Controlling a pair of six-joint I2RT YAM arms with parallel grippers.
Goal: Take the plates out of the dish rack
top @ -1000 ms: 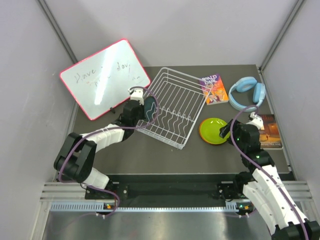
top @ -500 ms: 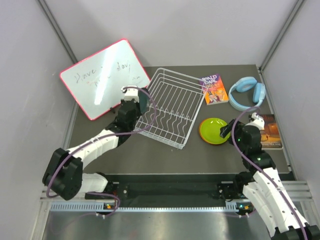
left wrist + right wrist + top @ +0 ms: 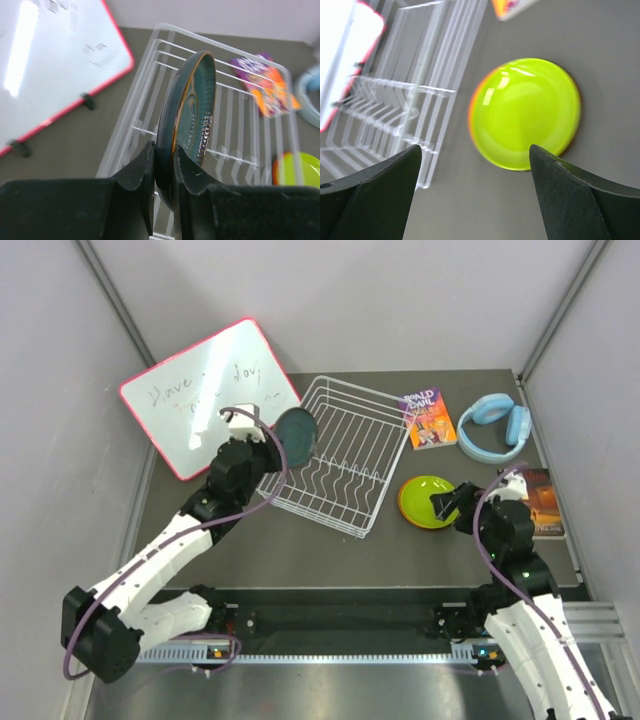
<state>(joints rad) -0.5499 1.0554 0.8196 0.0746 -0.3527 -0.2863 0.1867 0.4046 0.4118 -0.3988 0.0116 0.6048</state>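
Observation:
My left gripper (image 3: 277, 436) is shut on the rim of the dark teal plate (image 3: 297, 432), which stands on edge in the air above the left end of the white wire dish rack (image 3: 345, 455). The left wrist view shows that plate (image 3: 192, 107) pinched between my fingers (image 3: 164, 156), over the rack (image 3: 145, 131). A lime green plate (image 3: 428, 502) lies on the table right of the rack, with an orange rim (image 3: 401, 506) showing under it. My right gripper (image 3: 447, 506) hovers open at its near right edge. From the right wrist I see the green plate (image 3: 527, 112) ahead of the open gripper (image 3: 475, 150).
A pink-framed whiteboard (image 3: 205, 390) leans at the back left, close to the left arm. A colourful book (image 3: 428, 418) and blue headphones (image 3: 497, 423) lie behind the green plate. Another book (image 3: 545, 502) lies at the right edge, beside the right arm.
The left arm has risen with the teal plate, lifting it out of the rack. The right gripper has shifted slightly nearer, still open.

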